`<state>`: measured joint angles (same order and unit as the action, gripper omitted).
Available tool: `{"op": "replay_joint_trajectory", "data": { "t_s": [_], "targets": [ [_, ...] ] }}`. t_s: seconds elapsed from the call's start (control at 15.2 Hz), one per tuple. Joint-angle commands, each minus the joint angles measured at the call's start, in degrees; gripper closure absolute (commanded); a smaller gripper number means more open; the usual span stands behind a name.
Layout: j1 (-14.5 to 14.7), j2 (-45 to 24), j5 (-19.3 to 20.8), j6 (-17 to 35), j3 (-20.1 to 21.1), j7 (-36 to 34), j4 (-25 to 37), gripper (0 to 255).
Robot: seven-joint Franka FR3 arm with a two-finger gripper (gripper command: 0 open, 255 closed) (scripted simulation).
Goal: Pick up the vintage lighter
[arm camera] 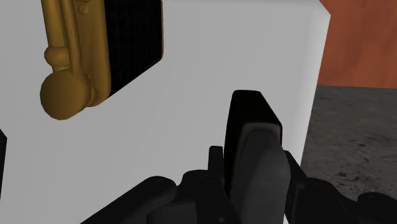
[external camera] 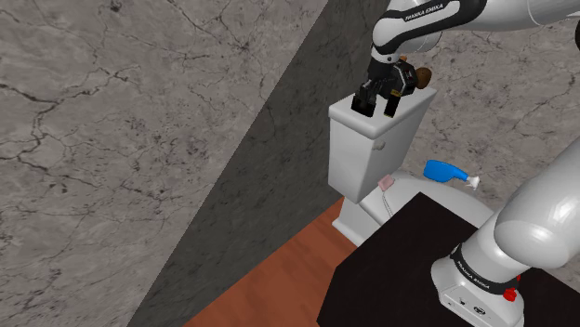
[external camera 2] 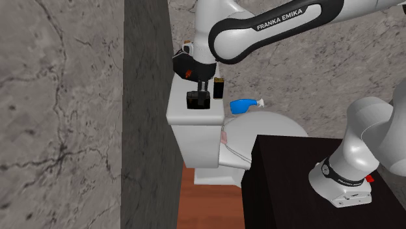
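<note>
Arm (external camera: 544,218): glossy white rounded links, dark bands at the joints. The black collar (external camera 2: 273,26) on the link far from the stand (external camera: 390,269) carries white "FRANKA EMIKA" lettering. Base segment sitting on the stand: black ring (external camera: 481,275) with small white print, red button (external camera: 509,294) beside it, tiny ports on the white housing. Claw (external camera 2: 198,101), at the end farthest from the stand: all black, blocky, with a small red-orange mark on the hand above it.
</note>
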<state>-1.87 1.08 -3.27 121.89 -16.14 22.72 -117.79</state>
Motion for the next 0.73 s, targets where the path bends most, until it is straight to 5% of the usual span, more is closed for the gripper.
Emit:
{"op": "replay_joint_trajectory", "data": {
  "t_s": [0.0,0.66],
  "targets": [
    [-0.01,-0.02,-0.01,0.04,-0.01,0.03,-0.01,255],
    [0.04,0.71,0.30,-2.04,0.05,-0.33,1.38,255]
  ]
}}
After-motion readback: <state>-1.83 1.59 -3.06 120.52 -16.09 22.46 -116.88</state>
